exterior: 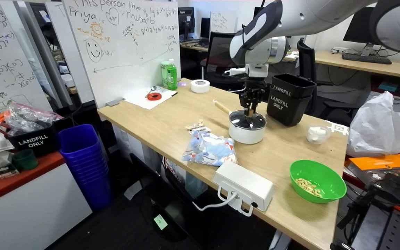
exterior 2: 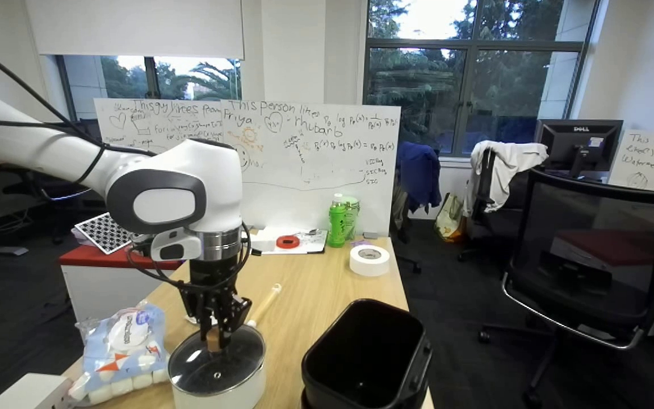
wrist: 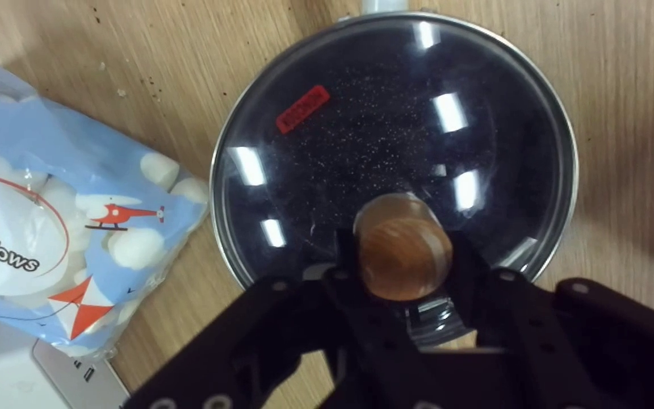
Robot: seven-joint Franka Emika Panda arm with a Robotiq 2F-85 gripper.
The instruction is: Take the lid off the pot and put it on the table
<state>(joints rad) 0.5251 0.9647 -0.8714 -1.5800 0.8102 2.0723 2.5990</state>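
Gripper: pinching the knob above the pot
Lid: on the pot, lifting remains
Table: placing remains, likely beside the pot

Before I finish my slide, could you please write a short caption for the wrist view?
Claw closed on the wooden knob of a glass lid, with a bag of marshmallows close by.

The claw hides part of the lid, and the wrist view crops the blue bag.
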